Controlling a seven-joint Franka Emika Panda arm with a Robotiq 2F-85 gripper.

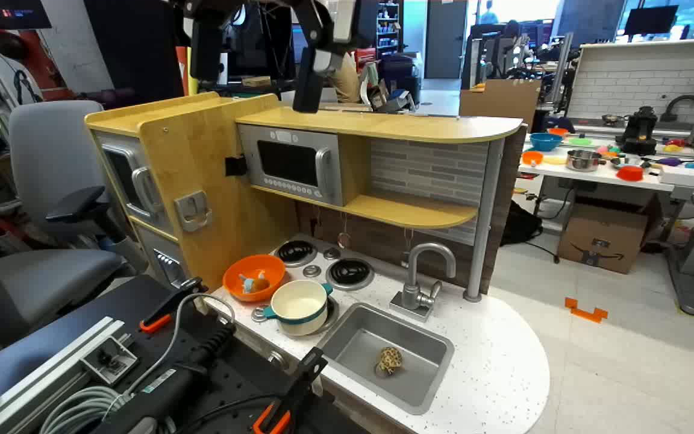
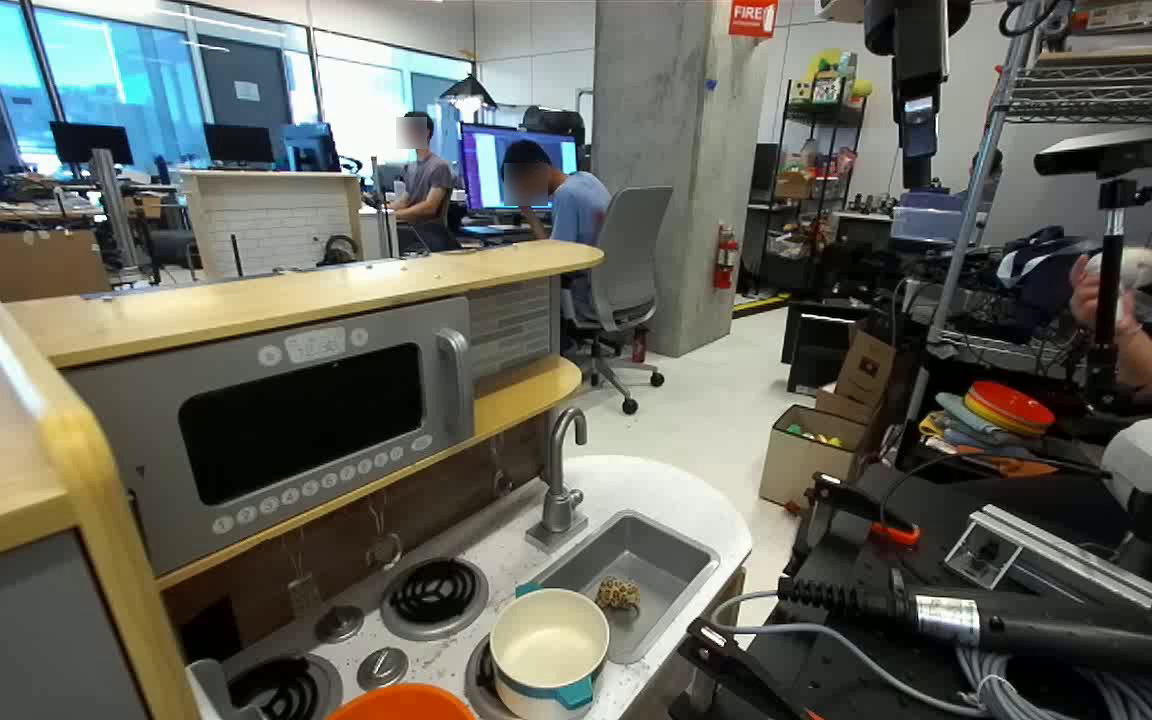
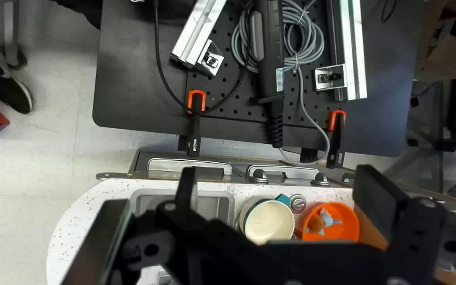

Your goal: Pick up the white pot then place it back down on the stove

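One orange bowl [image 1: 256, 263] sits just beside the white pot [image 1: 300, 306] (tool [image 1: 255, 95] gaping wide above).

A smooth, soft sheen was shown by the white pot [image 1: 300, 303]; the faucet [image 1: 411, 294] was finished in metallic satin, the cabinet [image 1: 226, 205] in smooth wood.

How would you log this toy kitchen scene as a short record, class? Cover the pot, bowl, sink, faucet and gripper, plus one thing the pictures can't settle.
White pot: upright on the stove, between the bowl and the sink; nothing seen inside
Orange bowl: beside the pot; holds a blue-and-brown object
Grey sink: a leopard-spotted object lies in it
Silver faucet: at the sink's back edge
Gripper: open, holding nothing, raised clear of the pot
Not settled: whether the pot has been lifted and put back already
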